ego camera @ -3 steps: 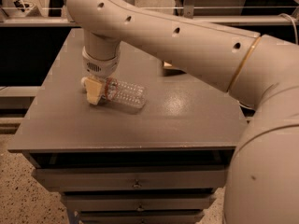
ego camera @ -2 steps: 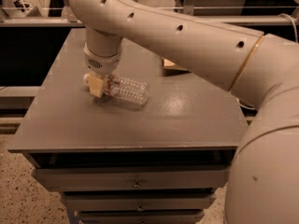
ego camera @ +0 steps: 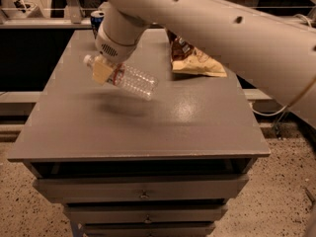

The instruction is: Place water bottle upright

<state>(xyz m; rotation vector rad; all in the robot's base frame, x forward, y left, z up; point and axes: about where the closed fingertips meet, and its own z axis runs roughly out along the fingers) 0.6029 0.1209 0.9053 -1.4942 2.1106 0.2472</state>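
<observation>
The water bottle (ego camera: 132, 80) is a clear ribbed plastic bottle with a white cap at its left end and a red band near the neck. It lies nearly on its side, lifted clear of the grey table top (ego camera: 148, 132), with its shadow below. My gripper (ego camera: 104, 70) is shut on the bottle near its neck, the cream fingers (ego camera: 101, 72) clamped around it, over the left middle of the table.
A blue soda can (ego camera: 97, 21) stands at the table's back left edge. A brown and cream snack bag (ego camera: 195, 58) lies at the back right. My large arm spans the upper right. Drawers sit below the table's front edge.
The bottle lay on the table with the gripper around its neck end; now it is lifted off the surface, still tilted. The arm has risen and uncovered the snack bag.
</observation>
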